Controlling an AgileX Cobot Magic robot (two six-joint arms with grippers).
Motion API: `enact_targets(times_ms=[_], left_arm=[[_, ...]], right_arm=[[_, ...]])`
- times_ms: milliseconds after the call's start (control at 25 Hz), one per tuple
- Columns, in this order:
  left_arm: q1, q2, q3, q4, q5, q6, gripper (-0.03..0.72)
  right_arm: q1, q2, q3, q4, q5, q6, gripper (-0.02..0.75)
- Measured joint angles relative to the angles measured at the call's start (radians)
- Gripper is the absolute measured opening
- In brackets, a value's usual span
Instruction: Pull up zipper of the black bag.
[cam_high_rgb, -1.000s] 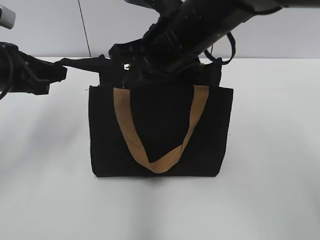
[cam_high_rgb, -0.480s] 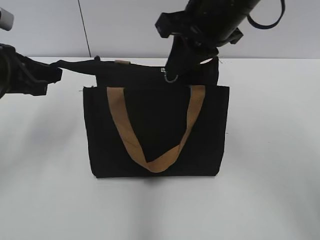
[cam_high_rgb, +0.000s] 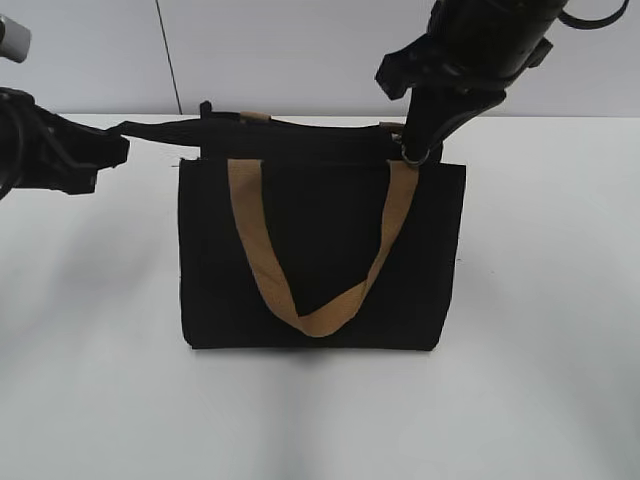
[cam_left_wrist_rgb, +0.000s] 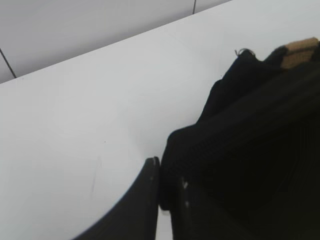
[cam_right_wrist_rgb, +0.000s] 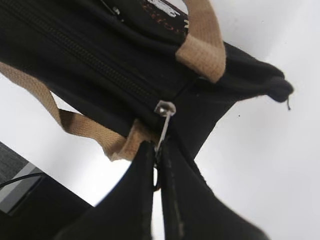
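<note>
Zipper (cam_right_wrist_rgb: 164, 109) pull pinched in right tool (cam_right_wrist_rgb: 156, 165) — bag's right end.

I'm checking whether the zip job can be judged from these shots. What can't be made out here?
- Exterior view: the zipper line on the bag top, too dark to see.
- Right wrist view: the pull tab's lower end, hidden between the right claw fingers.
- Left wrist view: what part of the bag the left claw grips; only dark fabric shows, and the frame edge cuts it off.
- Right wrist view: the red print, cut off by the top edge.
</note>
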Motion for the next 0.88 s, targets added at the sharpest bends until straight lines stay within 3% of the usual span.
enact_targets(times_ms=[160,200,360,440,600,720,880], left_arm=[[0.0,0.0,0.0,0.001,0.004,0.0,0.05],[0.002,0.0,0.0,0.001,0.011,0.0,0.099],[0.006,0.0,0.0,0.0,0.019,-0.024,0.449],[0.006,-0.001,0.0,0.002,0.034,-0.062,0.543],[-0.059,-0.041,0.0,0.042,0.263,-0.169,0.519],[-0.182,-0.103,0.001,0.041,0.47,-0.189,0.505],[-0.35,-0.156,0.001,-0.071,0.618,-0.183,0.501]], right_arm=[[0.0,-0.003,0.0,0.017,0.006,-0.002,0.057],[-0.002,-0.005,0.0,0.022,0.013,-0.013,0.108],[-0.006,-0.008,-0.015,0.092,0.023,-0.097,0.484],[-0.003,-0.011,-0.036,0.103,0.024,-0.116,0.584],[0.037,-0.046,-0.05,-0.021,0.026,-0.097,0.581],[0.094,-0.096,-0.05,-0.176,0.027,-0.043,0.564],[0.145,-0.195,-0.05,-0.236,0.027,-0.003,0.561]])
